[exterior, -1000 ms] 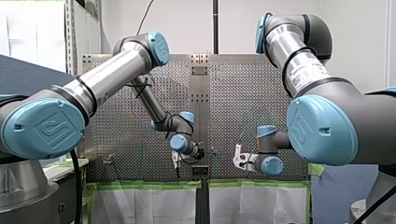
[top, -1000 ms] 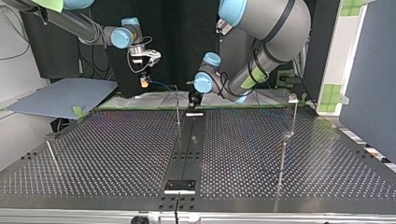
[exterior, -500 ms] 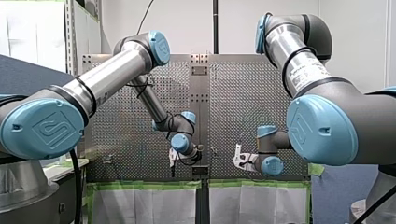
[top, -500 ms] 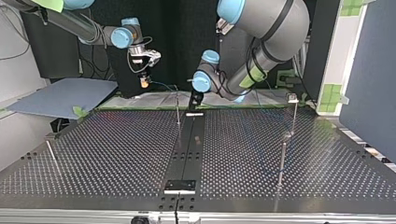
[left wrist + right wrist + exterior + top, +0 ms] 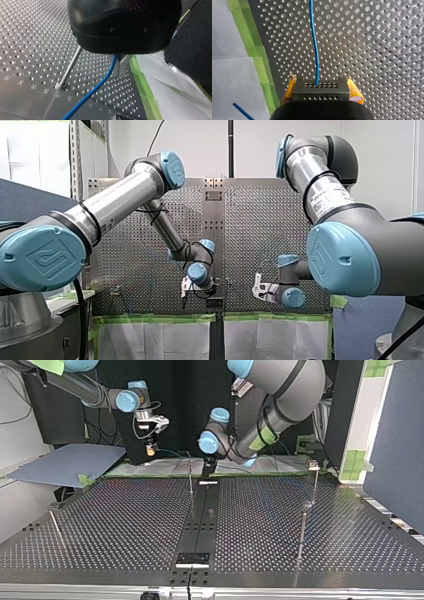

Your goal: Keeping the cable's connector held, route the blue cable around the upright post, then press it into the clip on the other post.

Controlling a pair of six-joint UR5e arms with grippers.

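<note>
In the right wrist view my right gripper (image 5: 321,88) is shut on the cable's metal connector (image 5: 321,93), held between yellow pads (image 5: 354,90). The blue cable (image 5: 315,42) runs straight ahead from it over the perforated table. In the left wrist view my left gripper (image 5: 119,72) is shut on the blue cable (image 5: 95,90), which trails away below its metal fingers (image 5: 123,63). A thin upright post (image 5: 71,68) stands just beside them. In the top view my right gripper (image 5: 149,450) hangs left of that post (image 5: 190,477) and my left gripper (image 5: 209,464) right of it. The clip post (image 5: 314,480) stands far right.
Another thin post (image 5: 302,532) rises at the top view's right and a leaning one (image 5: 56,529) at its left. A dark centre strip (image 5: 200,520) splits the perforated table. Green tape (image 5: 143,90) and white sheeting edge the table on the arms' side.
My left wrist has swung toward the top view's left, keeping its gripper beside the post. My right gripper has drifted slightly the same way with the connector.
</note>
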